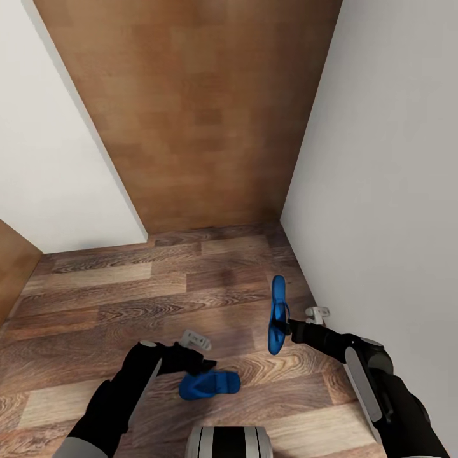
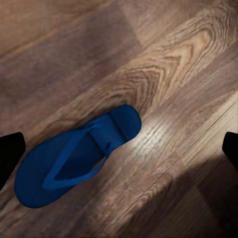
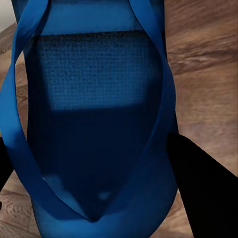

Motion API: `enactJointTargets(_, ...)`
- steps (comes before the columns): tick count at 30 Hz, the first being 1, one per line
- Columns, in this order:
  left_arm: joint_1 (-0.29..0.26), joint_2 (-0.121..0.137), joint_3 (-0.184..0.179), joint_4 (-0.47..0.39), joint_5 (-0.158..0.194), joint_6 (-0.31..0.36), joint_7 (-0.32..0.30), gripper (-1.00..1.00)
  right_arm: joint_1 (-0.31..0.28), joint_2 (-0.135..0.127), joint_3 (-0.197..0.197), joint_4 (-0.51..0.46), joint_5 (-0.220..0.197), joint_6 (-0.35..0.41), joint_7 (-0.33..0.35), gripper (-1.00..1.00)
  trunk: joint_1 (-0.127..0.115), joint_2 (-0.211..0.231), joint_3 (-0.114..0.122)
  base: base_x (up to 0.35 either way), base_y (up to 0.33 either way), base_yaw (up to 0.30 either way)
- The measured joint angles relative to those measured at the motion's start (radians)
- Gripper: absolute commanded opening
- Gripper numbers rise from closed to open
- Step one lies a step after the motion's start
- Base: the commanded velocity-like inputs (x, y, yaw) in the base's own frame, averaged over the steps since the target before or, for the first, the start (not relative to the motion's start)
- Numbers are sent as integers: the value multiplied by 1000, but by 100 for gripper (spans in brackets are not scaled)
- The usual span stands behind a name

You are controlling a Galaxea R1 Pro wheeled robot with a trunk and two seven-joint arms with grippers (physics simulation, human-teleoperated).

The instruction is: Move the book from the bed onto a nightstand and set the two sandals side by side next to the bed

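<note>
Where two white walls (image 1: pixel 381 159) close in on a narrow strip of wood-plank floor (image 1: pixel 159 280), the head view takes in both dark arms reaching forward and down. The right gripper (image 1: pixel 287 327) is clamped on one blue sandal (image 1: pixel 277 315), gripping it about midway along its length; that sandal hangs off the floor, edge-on and long axis running away from the robot, just beside the right-hand wall. The left gripper (image 1: pixel 207 367) sits low over the planks, with a second blue sandal (image 1: pixel 208 385) lying flat on the floor just beyond and below its tips, long axis crosswise; whether they touch cannot be told here. A brown panel (image 1: pixel 197 108) stands at the far end between the walls. In the left wrist view, the floor sandal (image 2: pixel 74 158) lies sole down, strap up, heel toward the bright patch of plank; the two dark fingertips (image 2: pixel 10 156) show at opposite edges, spread wide and the left one right at the sandal's toe-end edge, the right one well clear, nothing between them but the sandal below. In the right wrist view, the held sandal (image 3: pixel 94 119) is seen very close, textured footbed and looping strap plain, with a dark finger (image 3: pixel 203 188) pressed against its edge and floor (image 3: pixel 203 59) behind.
</note>
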Motion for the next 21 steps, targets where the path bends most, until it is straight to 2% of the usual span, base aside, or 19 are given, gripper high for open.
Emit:
enactJointTargets(1,-1,3,1,-1,-3,-9,-2,100,0,0,1,1,1,0,-1,-100,0,0,0,1,0,0)
enactJointTargets(4,-1,19,1,-2,-52,-19,-5,100,0,1,2,3,2,-1,-1,-100,0,0,0,0,0,0)
enactJointTargets(5,-3,23,-5,1,-145,-21,-19,100,0,0,1,3,1,0,-1,-100,0,0,0,0,0,0)
enactJointTargets(6,-3,24,-14,4,-205,-21,-39,100,0,0,1,3,-1,0,-1,-100,0,0,0,0,0,0)
enactJointTargets(7,-4,24,-21,6,-238,-21,-53,100,0,0,1,3,-1,0,-1,-100,0,0,0,0,0,0)
enactJointTargets(8,-4,23,-46,13,-347,-23,-111,100,0,0,1,3,-2,0,-1,-100,0,0,0,0,0,0)
enactJointTargets(11,-4,19,-76,18,-575,-29,-238,100,0,0,0,3,-6,1,-1,-100,0,0,0,0,0,0)
enactJointTargets(12,-4,19,-79,18,-611,-31,-258,100,0,0,0,3,-6,1,-1,-100,0,0,0,0,0,0)
enactJointTargets(15,-4,18,-82,18,-656,-33,-284,100,0,-1,-4,3,-7,1,0,-100,0,0,0,0,0,0)
enactJointTargets(21,-4,10,-86,17,-671,-34,-293,100,0,-8,-12,3,-11,55,1,-100,0,0,0,0,0,0)
